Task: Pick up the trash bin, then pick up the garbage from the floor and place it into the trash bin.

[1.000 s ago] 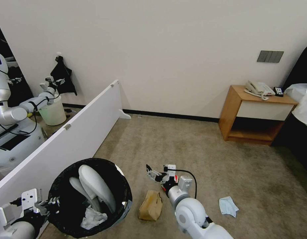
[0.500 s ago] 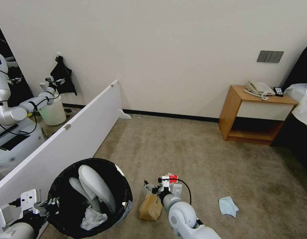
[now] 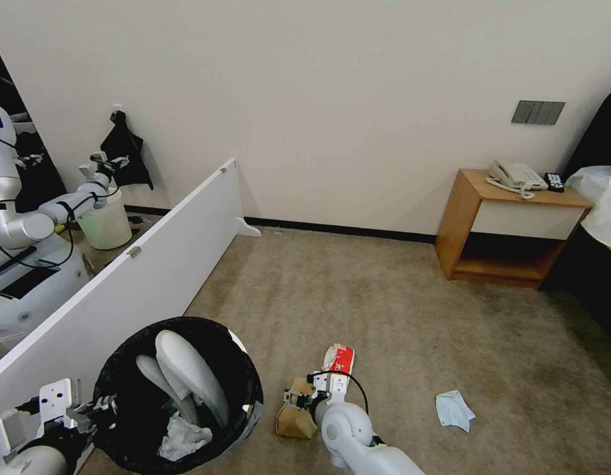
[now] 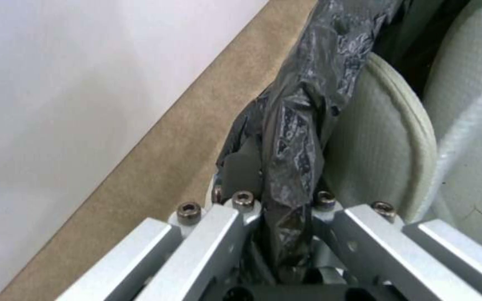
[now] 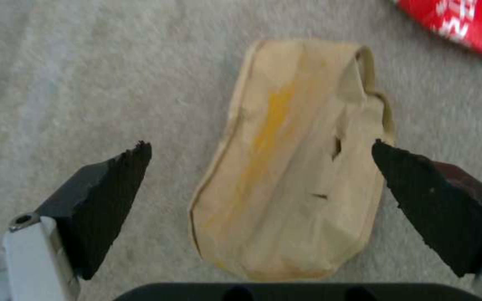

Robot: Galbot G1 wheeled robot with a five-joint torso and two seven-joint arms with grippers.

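Right wrist view has the right end effector [image 5: 260,167] spread wide, empty, straddling the brown paper bag [image 5: 291,167] across its long axis; left end effector [image 4: 285,234] pinches the trash bin [image 3: 180,389] liner.

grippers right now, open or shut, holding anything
Left gripper: shut on the trash bin rim and its black bag.
Right gripper: open, empty, fingers either side of the paper bag on the floor.
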